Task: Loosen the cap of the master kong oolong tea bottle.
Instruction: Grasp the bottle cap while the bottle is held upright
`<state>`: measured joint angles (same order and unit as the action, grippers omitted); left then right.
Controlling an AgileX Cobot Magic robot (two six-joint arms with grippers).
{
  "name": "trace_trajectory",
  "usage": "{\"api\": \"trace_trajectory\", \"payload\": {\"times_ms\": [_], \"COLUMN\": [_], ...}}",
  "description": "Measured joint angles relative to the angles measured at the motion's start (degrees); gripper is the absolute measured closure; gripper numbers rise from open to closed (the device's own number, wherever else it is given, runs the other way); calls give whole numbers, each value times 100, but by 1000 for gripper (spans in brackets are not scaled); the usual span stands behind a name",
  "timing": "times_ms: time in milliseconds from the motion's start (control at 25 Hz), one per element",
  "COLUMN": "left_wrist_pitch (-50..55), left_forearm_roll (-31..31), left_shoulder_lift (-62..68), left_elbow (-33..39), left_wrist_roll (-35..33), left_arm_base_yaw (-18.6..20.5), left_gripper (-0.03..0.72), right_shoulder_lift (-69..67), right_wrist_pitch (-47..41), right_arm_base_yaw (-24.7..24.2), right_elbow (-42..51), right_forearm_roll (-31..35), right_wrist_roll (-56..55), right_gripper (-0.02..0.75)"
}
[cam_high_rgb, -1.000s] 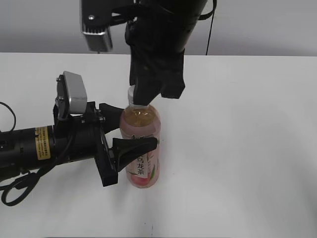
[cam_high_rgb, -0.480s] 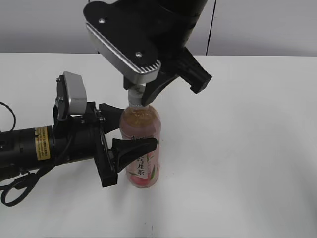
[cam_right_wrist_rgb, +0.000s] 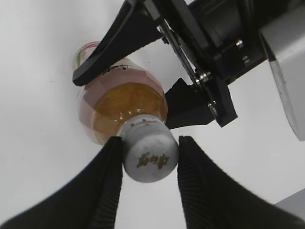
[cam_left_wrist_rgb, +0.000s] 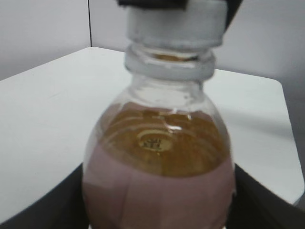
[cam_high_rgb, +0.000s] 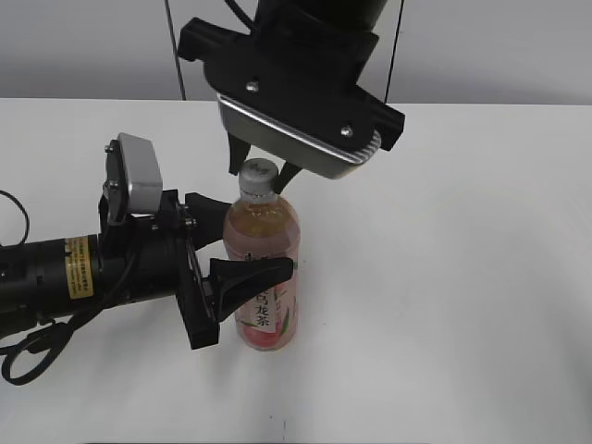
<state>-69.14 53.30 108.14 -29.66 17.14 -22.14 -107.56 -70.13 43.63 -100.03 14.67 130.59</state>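
The master kong oolong tea bottle [cam_high_rgb: 265, 277] stands upright on the white table, filled with amber tea and wrapped in a pink label. My left gripper [cam_high_rgb: 259, 242] reaches in from the left and is shut on the bottle's body; in the left wrist view its dark fingers [cam_left_wrist_rgb: 57, 202] flank the bottle [cam_left_wrist_rgb: 157, 157]. The white cap [cam_high_rgb: 259, 175] sits on the neck. From above, my right gripper [cam_high_rgb: 260, 168] is shut on the cap. In the right wrist view its ribbed fingers [cam_right_wrist_rgb: 107, 183] press both sides of the cap [cam_right_wrist_rgb: 150, 155], whose printed top shows.
The white table [cam_high_rgb: 462, 277] stretches right and forward of the bottle. A grey wall rises behind its far edge. The left arm's black body [cam_high_rgb: 83, 273] and a cable [cam_high_rgb: 23, 356] lie along the table's left side.
The right wrist has turned about the bottle's axis while staying on the cap, so its camera housing now faces front. The bottle and left arm have stayed in place.
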Motion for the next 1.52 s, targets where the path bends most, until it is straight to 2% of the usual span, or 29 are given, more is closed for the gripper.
{"api": "trace_trajectory", "payload": {"times_ms": [200, 400, 800, 1000, 1120, 1200, 1320, 1520], "left_wrist_pitch": [0, 0, -13, -18, -19, -19, -13, -13], "left_forearm_roll": [0, 5, 21, 34, 5, 31, 35, 37], "left_shoulder_lift": [0, 0, 0, 0, 0, 0, 0, 0], "left_elbow": [0, 0, 0, 5, 0, 0, 0, 0], "left_wrist_roll": [0, 6, 6, 6, 49, 44, 44, 44], "left_arm_base_yaw": [6, 6, 6, 6, 6, -1, -1, -1], "left_gripper": [228, 228, 228, 228, 228, 228, 228, 228], "right_shoulder_lift": [0, 0, 0, 0, 0, 0, 0, 0], "right_wrist_pitch": [0, 0, -11, -22, -41, 3, 3, 8], "right_arm_base_yaw": [-4, -11, -29, -35, -10, 17, 25, 25], "right_elbow": [0, 0, 0, 0, 0, 0, 0, 0], "right_forearm_roll": [17, 54, 131, 195, 581, 817, 894, 899], "right_wrist_roll": [756, 990, 908, 61, -552, -884, -1309, -2226], "right_gripper": [465, 465, 465, 457, 398, 328, 246, 181]}}
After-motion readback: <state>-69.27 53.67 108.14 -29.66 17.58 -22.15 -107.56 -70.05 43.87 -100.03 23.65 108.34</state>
